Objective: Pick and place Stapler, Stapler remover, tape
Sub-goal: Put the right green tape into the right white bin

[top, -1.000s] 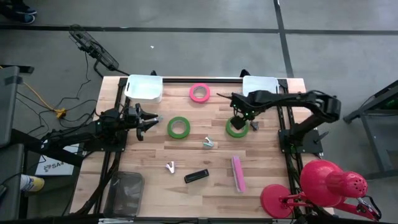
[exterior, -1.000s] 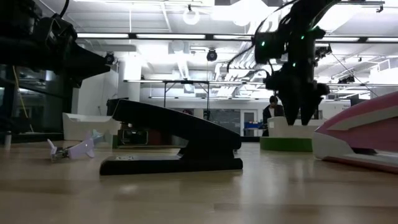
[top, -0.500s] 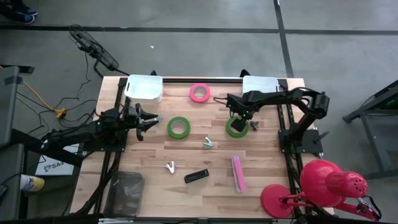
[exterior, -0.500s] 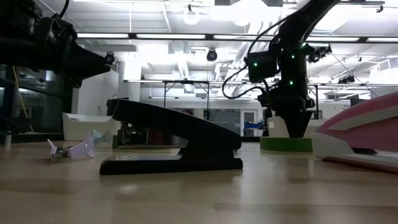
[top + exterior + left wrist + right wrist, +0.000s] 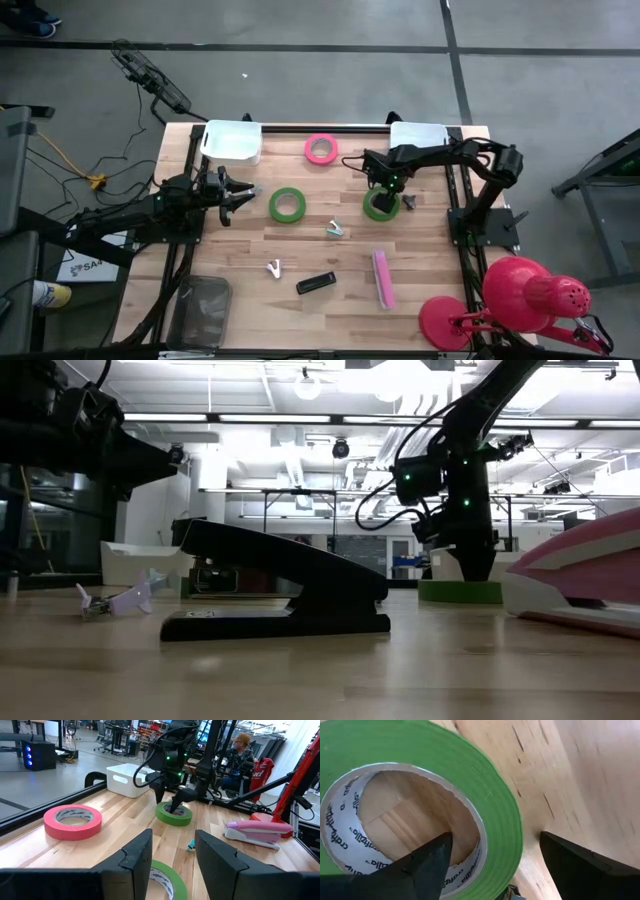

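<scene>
We were at the grasp of the tape. Our right gripper [image 5: 492, 852] had its fingers spread astride the wall of the green tape roll [image 5: 380, 205], one finger inside the core and the other outside, not yet closed on it; the roll lay flat on the table [image 5: 230, 290], near the right-hand white bin [image 5: 418, 134]. We judged the next move to be closing the fingers on the wall, then lifting. Our left gripper [image 5: 243, 194] waited with fingers apart just beside a second green roll [image 5: 288, 204]. The black stapler [image 5: 316, 283] lay untouched nearer the front.
</scene>
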Controlling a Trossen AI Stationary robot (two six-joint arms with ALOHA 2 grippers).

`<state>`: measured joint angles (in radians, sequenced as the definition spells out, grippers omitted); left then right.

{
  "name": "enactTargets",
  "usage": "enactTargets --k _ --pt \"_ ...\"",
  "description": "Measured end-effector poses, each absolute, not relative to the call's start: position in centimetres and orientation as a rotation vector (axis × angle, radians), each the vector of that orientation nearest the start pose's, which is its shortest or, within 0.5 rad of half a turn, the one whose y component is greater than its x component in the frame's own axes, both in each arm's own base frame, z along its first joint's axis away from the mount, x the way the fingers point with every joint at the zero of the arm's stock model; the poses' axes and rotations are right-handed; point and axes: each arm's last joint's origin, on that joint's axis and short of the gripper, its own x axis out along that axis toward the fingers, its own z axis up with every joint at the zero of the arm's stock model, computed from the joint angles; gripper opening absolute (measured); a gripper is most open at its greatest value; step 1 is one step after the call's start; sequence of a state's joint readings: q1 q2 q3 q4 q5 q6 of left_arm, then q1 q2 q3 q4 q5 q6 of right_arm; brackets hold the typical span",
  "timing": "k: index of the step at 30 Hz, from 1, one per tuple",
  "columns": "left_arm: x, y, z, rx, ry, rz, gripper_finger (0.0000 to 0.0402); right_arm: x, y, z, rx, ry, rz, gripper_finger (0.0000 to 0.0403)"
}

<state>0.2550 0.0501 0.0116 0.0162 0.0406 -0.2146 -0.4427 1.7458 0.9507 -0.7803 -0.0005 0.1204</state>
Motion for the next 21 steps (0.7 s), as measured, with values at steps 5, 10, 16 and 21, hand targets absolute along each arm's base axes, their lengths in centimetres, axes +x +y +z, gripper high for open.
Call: enactTargets --k 5,10,16,21 --pt "9.7 2.4 16.5 -0.217 -0.001 0.216 0.0147 25.2 -12.2 13.3 0.479 1.529 -0.469 0.0261" --pt "9.7 2.4 16.5 -0.217 -0.001 0.216 0.0147 25.1 -12.5 13.2 0.513 1.523 -0.501 0.0218" --pt "9.7 2.4 16.5 -0.217 -0.001 0.216 0.0147 24.8 -12.9 13.2 0.524 1.521 -0.516 0.0168" --pt "9.7 2.4 16.5 -0.217 -0.001 0.216 0.0147 24.7 -13.0 13.2 0.524 1.522 -0.525 0.0121"
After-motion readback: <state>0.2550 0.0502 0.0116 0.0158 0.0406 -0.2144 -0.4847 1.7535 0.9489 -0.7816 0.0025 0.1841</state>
